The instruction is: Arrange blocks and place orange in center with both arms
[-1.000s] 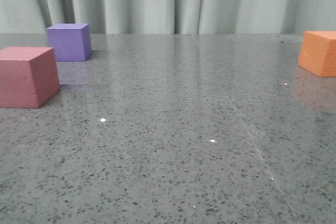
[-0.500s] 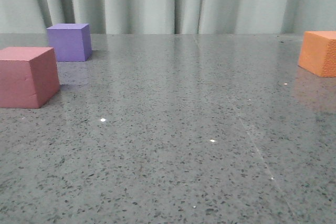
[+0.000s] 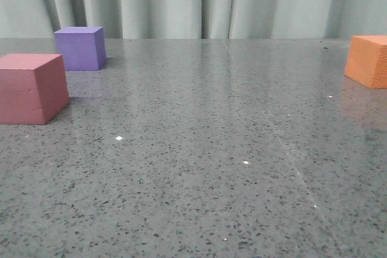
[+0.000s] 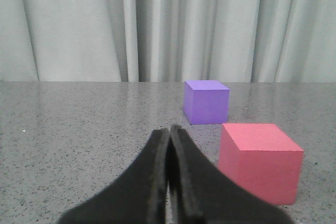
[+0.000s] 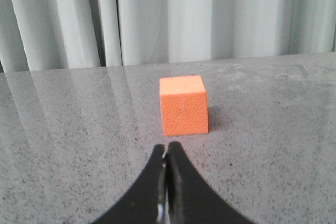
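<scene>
Three foam cubes stand on the speckled grey table (image 3: pixel 199 149), one of each colour: one pink-red cube (image 3: pixel 31 87), one purple cube (image 3: pixel 80 48) and one orange cube (image 3: pixel 367 60). In the front view the pink-red cube sits at the left edge, nearer the camera, with the purple cube just behind it and a little to its right, the two apart with a strip of bare table between them. The orange cube, the one with the pebbled faces, stands alone at the far right edge, cut off by the frame and well apart from the other two; the wide middle of the table lies between them. A pale pleated curtain (image 3: pixel 199 1) hangs behind the table's far edge. Two grippers show, one in each wrist view, and neither appears in the front view. The left gripper (image 4: pixel 169 132) has its black fingers pressed together with nothing between them, its tips pointing level across the table with the purple cube (image 4: pixel 206 101) and pink-red cube (image 4: pixel 260 161) ahead and off to one side. The right gripper (image 5: pixel 166 153) also has its fingers pressed together and empty, its tips aimed at the orange cube (image 5: pixel 183 105), which stands upright just beyond them, not touching. Compared with the front view of a second ago and half a second ago, all three cubes sit in practically the same spots.
</scene>
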{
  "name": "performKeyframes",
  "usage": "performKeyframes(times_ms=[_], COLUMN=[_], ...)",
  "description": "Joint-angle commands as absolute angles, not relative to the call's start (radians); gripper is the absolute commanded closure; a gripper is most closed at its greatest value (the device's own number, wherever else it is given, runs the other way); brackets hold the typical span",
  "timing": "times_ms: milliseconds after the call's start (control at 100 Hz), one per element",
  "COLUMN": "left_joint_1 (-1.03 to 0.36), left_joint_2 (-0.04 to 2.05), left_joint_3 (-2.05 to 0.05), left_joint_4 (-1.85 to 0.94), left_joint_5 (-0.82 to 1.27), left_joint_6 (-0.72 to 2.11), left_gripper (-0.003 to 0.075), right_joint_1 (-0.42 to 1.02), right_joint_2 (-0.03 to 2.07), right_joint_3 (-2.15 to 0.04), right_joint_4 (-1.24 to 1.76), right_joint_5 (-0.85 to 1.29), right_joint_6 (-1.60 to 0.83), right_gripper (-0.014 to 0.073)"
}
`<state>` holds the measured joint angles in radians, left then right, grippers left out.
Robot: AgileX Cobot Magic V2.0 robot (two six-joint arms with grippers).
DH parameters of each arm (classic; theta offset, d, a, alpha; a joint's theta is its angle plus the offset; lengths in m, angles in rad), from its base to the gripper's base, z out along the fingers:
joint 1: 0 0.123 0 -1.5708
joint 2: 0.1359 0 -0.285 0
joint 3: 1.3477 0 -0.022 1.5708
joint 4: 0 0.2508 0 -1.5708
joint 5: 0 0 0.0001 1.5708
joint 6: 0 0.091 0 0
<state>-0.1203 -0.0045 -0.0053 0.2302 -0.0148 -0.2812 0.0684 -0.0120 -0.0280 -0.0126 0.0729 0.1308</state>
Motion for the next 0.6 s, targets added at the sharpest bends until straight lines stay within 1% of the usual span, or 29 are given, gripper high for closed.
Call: performKeyframes(times_ms=[0,130,270,440,590], left_joint_1=[-0.118,-0.118,-0.118,-0.118,-0.118], left_joint_2=[-0.037,-0.037,-0.037,-0.037,-0.037], left_joint_3=[0.05,0.05,0.05,0.05,0.05], left_joint_4=[0.228,0.228,0.228,0.228,0.228], left_joint_5=[-0.092,-0.092,-0.092,-0.092,-0.092], left_joint_6=[-0.283,-0.283,-0.283,-0.283,-0.283], left_gripper=[0.0739,0.0739,0.0739,0.0739,0.0739], right_joint_1=[0.063,0.063,0.063,0.063,0.063], right_joint_2=[0.001,0.1,0.272,0.525,0.695], right_joint_3=[-0.149,-0.3,-0.461,-0.641,-0.736], right_joint_4=[-0.01,-0.01,-0.01,-0.01,-0.01], right_joint_5=[0.118,0.345,0.499,0.595,0.597], right_joint_6=[0.123,0.123,0.123,0.123,0.123], right_gripper=[0.0662,0.0662,0.0662,0.0662,0.0662])
